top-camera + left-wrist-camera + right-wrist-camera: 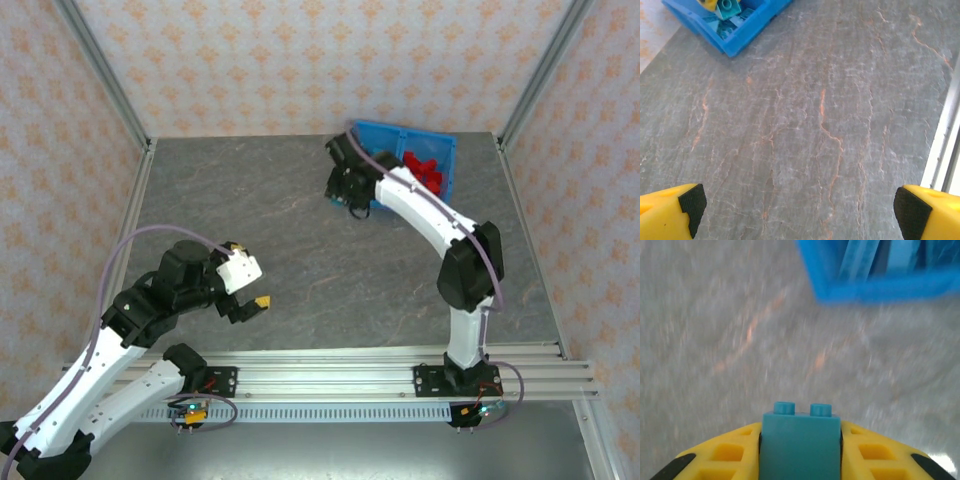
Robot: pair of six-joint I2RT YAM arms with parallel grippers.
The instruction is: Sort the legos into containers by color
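Your blue bin (425,133) sits at the table's far edge. Its right compartment (440,160) holds red legos (424,172). From the left wrist you see teal-blue legos (726,27) lying in the other compartment. Your right gripper (350,196) is clamped on one teal-blue brick (801,442), studs pointing away from the wrist, just outside the bin's near wall, over the grey table (260,210). Your left gripper (800,207) stands wide open, holding nothing, well apart from the bin.
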